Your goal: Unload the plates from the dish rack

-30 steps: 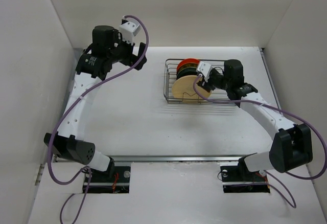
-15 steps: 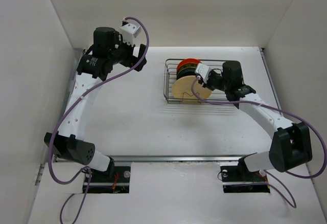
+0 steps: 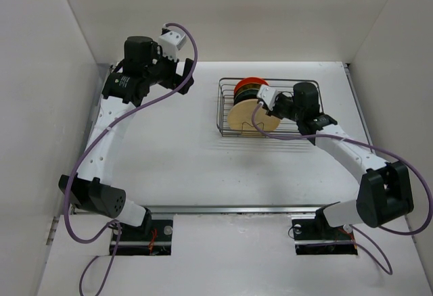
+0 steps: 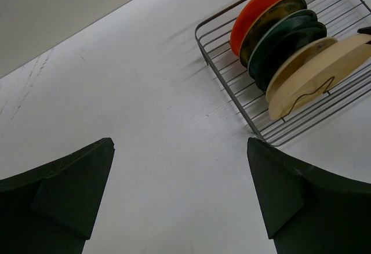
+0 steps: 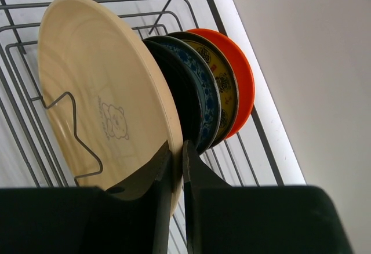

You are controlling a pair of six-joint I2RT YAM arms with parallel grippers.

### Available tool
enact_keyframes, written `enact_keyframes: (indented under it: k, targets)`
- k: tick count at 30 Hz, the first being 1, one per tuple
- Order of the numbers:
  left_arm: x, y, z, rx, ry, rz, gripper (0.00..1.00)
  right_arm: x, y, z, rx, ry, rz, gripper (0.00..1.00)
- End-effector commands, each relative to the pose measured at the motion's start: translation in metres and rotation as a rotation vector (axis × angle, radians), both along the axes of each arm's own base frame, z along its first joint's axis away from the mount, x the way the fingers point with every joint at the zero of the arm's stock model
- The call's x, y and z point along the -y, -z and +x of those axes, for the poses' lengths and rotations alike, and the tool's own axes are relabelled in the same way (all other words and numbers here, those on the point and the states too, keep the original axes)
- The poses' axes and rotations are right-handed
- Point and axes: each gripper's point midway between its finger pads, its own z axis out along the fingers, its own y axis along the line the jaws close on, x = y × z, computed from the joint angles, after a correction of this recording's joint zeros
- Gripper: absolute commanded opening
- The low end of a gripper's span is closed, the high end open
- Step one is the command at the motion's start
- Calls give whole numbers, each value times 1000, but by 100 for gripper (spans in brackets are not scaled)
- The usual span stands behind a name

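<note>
The dish rack (image 3: pixel 298 131) of dark wire stands at the back right of the table, with the plates on edge inside. The large peach plate (image 5: pixel 98 80) is nearest the front. Behind it come a dark teal patterned plate (image 5: pixel 204 112), a yellow patterned one (image 5: pixel 225 86) and an orange-red one (image 5: pixel 242 77). My right gripper (image 5: pixel 177 147) is shut on the peach plate's rim, one finger on each face. In the top view it (image 3: pixel 265 110) sits at the plate's right edge. My left gripper (image 4: pixel 179 144) is open and empty, raised at the back left (image 3: pixel 185 73).
White walls enclose the table on the left, back and right. The rack's right end (image 3: pixel 308 117) lies under my right wrist. From the left wrist the rack (image 4: pixel 232 86) shows at the upper right, with bare white tabletop (image 4: pixel 145 91) between it and my left fingers.
My right gripper's jaws have shut onto the peach plate's rim, and the wrist has edged a little left along the rack. The left arm has not moved.
</note>
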Motion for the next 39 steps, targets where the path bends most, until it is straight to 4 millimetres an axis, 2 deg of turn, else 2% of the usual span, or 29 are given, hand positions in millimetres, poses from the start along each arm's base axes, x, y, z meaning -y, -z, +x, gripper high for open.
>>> enact_keyframes:
  k: [1, 9, 13, 14, 16, 19, 22, 25, 26, 27, 28, 29, 30, 31, 32, 33, 35, 37, 38, 39]
  targets:
    - [-5, -26, -7, 85, 0, -16, 99, -5, -22, -4, 49, 6, 48, 0]
    - [-5, -22, -6, 81, 4, -7, 99, 4, -86, 2, 197, 103, 141, 0]
    - [-5, -22, -6, 81, 4, -7, 99, 7, -101, 3, 230, 125, 163, 0]
    - [-5, -22, -6, 81, 4, -7, 99, 7, -113, 2, 253, 127, 184, 0]
    - [-5, -22, -6, 81, 4, -7, 99, 10, -117, 1, 264, 140, 186, 0]
    - [-5, -22, -6, 81, 4, -7, 99, 17, -138, 4, 323, 183, 214, 0]
    - [-2, -26, -8, 88, 23, -18, 99, 22, -164, 4, 378, 213, 262, 0]
    - [8, -30, -16, 80, 87, -47, 99, 26, -189, 1, 394, 243, 342, 0]
    - [15, -34, -20, 79, 120, -74, 99, 25, -203, 0, 395, 245, 391, 0]
    - [19, -35, -23, 76, 144, -85, 99, 24, -207, -1, 381, 247, 406, 0]
    - [22, -40, -26, 82, 169, -97, 99, 19, -207, -4, 349, 240, 418, 0]
    - [27, -40, -26, 72, 191, -115, 99, 18, -219, -5, 341, 241, 445, 0]
    - [34, -42, -32, 61, 234, -142, 99, 12, -222, -9, 296, 236, 494, 0]
    - [38, -44, -33, 61, 257, -152, 99, 8, -213, -8, 231, 236, 496, 0]
    - [42, -42, -33, 49, 279, -161, 99, 1, -211, -9, 189, 226, 518, 0]
    - [44, -47, -37, 52, 296, -177, 99, -4, -224, -15, 153, 207, 578, 0]
    - [52, -49, -38, 37, 340, -203, 99, -24, -219, -20, 65, 163, 619, 0]
    - [57, -47, -38, 29, 373, -218, 99, -32, -224, -26, 57, 135, 633, 0]
    - [58, -52, -40, 40, 383, -222, 99, -37, -219, -25, 38, 130, 636, 0]
    - [59, -48, -36, 28, 382, -221, 99, -43, -219, -28, 33, 116, 636, 0]
